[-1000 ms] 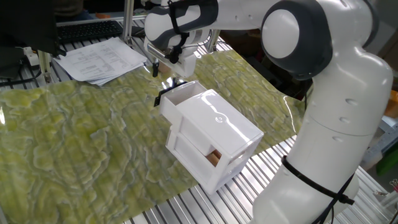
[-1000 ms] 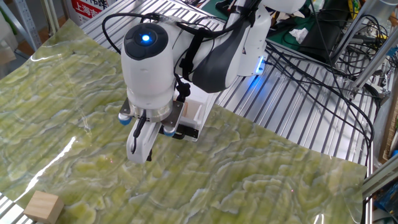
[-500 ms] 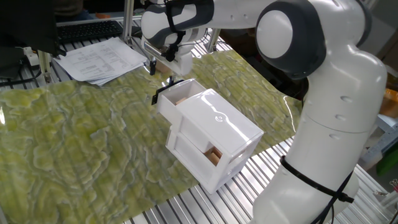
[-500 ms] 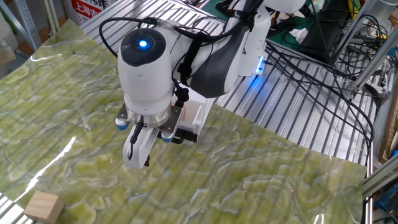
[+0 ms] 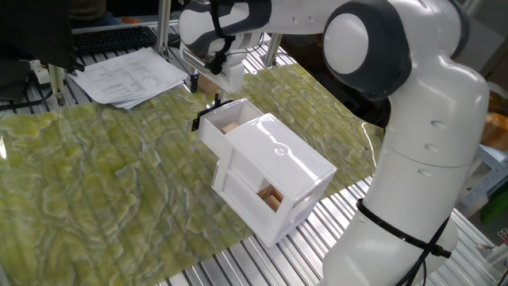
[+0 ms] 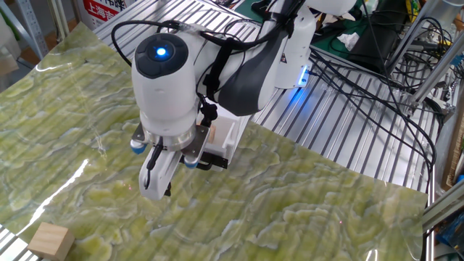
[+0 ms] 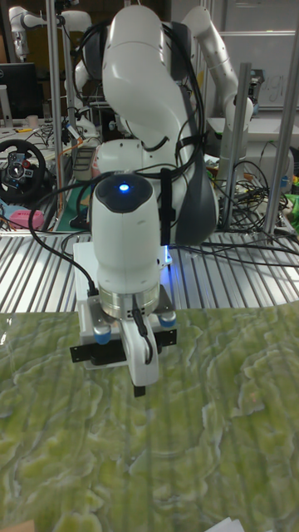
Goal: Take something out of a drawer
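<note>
The gripper (image 5: 205, 86) hangs at the black handle (image 5: 204, 117) of the pulled-out upper drawer (image 5: 226, 127); its fingers are fully open. A pale wooden cube (image 5: 230, 126) lies inside.

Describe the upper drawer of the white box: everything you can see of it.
The upper drawer is a shallow tray of glossy white plastic, pulled partway out of the white box toward the gripper. A small black handle sits on its front face. Inside, a pale-tan wooden cube lies on its floor. The gripper hangs just past the handle end; whether it touches the handle cannot be told. The drawer sits level, above the lower drawer.
</note>
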`<state>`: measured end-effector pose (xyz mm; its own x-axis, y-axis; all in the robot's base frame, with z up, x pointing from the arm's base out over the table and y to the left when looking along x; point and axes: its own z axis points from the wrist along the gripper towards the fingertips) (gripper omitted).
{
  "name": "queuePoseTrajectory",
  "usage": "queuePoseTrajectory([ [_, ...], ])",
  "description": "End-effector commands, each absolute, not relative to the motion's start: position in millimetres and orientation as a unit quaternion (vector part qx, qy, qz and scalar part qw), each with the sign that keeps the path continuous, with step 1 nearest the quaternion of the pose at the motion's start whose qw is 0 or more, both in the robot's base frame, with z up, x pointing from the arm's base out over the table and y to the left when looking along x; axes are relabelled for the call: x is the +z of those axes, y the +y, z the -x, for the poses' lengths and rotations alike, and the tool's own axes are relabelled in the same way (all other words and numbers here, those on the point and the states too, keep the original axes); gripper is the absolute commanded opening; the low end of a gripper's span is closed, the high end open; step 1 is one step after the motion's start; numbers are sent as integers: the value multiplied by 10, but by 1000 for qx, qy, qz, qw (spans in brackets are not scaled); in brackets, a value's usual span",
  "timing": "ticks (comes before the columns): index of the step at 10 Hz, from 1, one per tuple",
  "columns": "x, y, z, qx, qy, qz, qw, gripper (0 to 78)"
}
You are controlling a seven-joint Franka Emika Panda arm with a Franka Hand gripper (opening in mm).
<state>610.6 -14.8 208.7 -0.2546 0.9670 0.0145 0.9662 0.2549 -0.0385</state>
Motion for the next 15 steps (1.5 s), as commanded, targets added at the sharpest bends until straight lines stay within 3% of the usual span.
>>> queuePoseTrajectory([
  [1, 2176, -88, -6067, 13, -797, 603, 17, 774],
  [8, 2596, -53, -6049, 12, -823, 568, 18, 774],
  [15, 2927, -32, -5754, 7, -938, 346, 23, 774],
])
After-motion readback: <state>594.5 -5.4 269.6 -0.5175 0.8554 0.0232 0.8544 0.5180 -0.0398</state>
